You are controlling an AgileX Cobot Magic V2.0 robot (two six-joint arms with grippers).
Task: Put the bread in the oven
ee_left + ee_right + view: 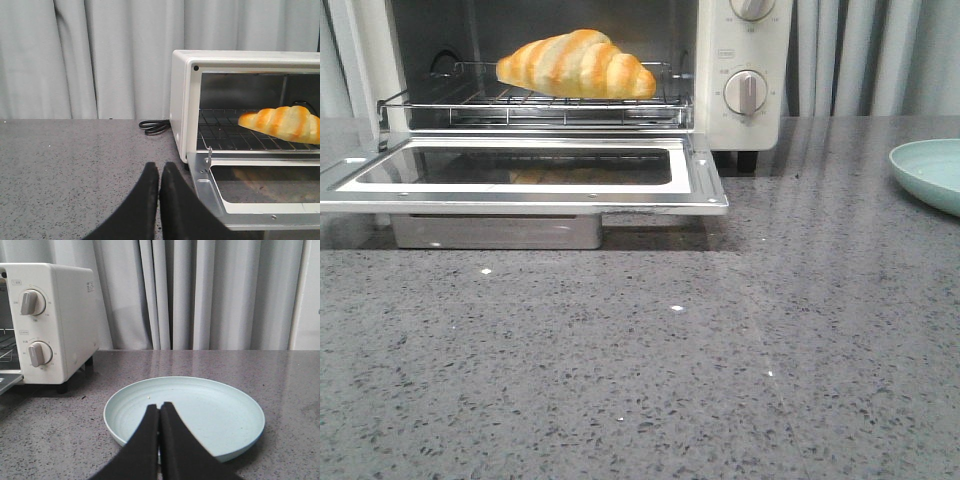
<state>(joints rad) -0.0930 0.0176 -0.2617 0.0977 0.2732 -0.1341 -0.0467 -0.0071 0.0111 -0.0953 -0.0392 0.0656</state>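
Note:
The bread (578,64) lies on the wire rack inside the cream-white oven (745,120), whose glass door (520,175) hangs open and flat over the counter. The left wrist view shows the same bread (282,123) on the rack, with the oven (179,100) to one side of my left gripper (159,167). That gripper is shut with nothing in it, low over the grey counter beside the door's corner. My right gripper (160,407) is also shut and empty, in front of a pale green plate (225,410). Neither gripper shows in the front view.
The plate (932,172) sits at the right edge of the front view. A black power cord (154,126) lies coiled behind the oven's side. Grey curtains hang behind the counter. Two round knobs (34,302) face out on the oven's panel.

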